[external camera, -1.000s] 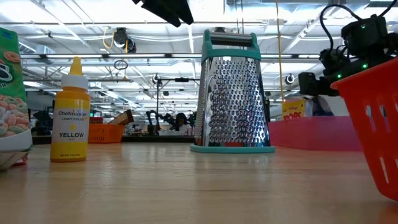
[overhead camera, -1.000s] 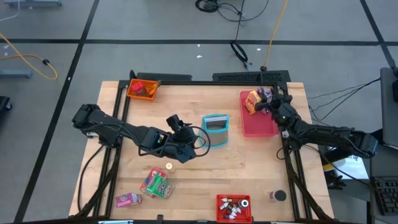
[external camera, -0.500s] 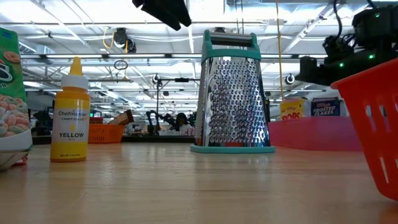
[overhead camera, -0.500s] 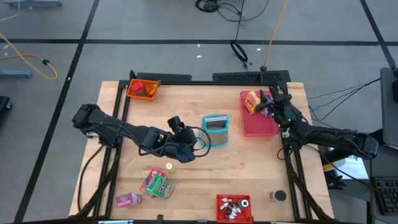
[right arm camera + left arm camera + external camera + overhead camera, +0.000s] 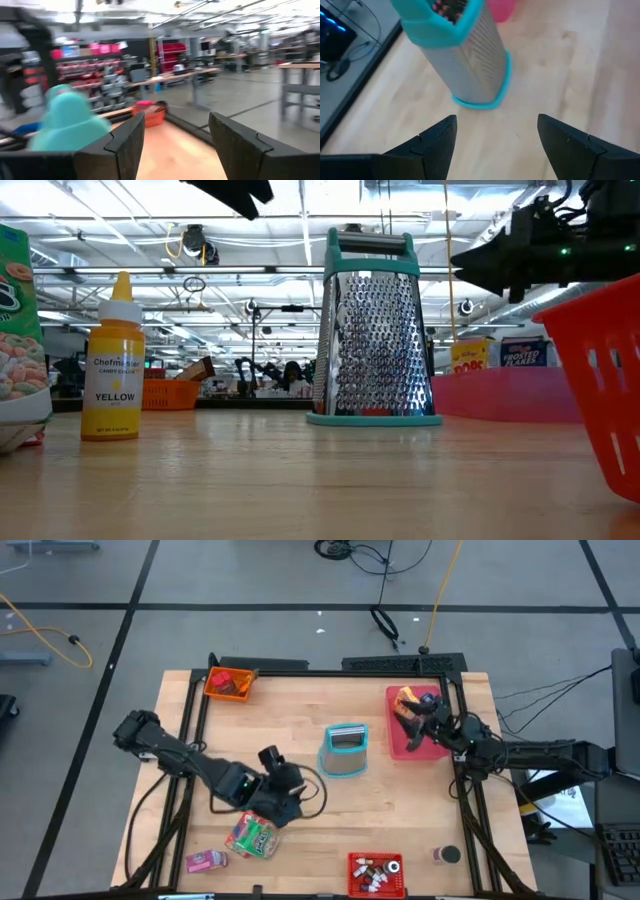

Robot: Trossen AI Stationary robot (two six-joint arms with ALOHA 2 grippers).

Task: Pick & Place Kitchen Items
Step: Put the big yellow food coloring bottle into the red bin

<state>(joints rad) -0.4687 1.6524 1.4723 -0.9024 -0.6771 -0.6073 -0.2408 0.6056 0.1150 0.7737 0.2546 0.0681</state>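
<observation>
- Left gripper (image 5: 283,802) has pulled back from beside the grater (image 5: 346,749) toward the snack packets (image 5: 253,836); fingers (image 5: 436,140) spread wide, nothing held. It now covers the spot where the yellow bottle (image 5: 112,360) stood.
- Judgement: lining up for a pick in that cluster.
- Pink packet (image 5: 206,860) lies near the front edge; small bottles sit in the red bin (image 5: 376,875).
- Right gripper (image 5: 418,725) has swung inward over the pink tray (image 5: 411,744), open and empty, clear of the cereal boxes (image 5: 405,699). That placement looks finished.

A teal-framed box grater (image 5: 346,748) stands upright mid-bench (image 5: 400,810); a pink tray (image 5: 412,745) lies beside it; orange bin (image 5: 230,683) at the far corner; red bin (image 5: 376,875) at the near edge.
</observation>
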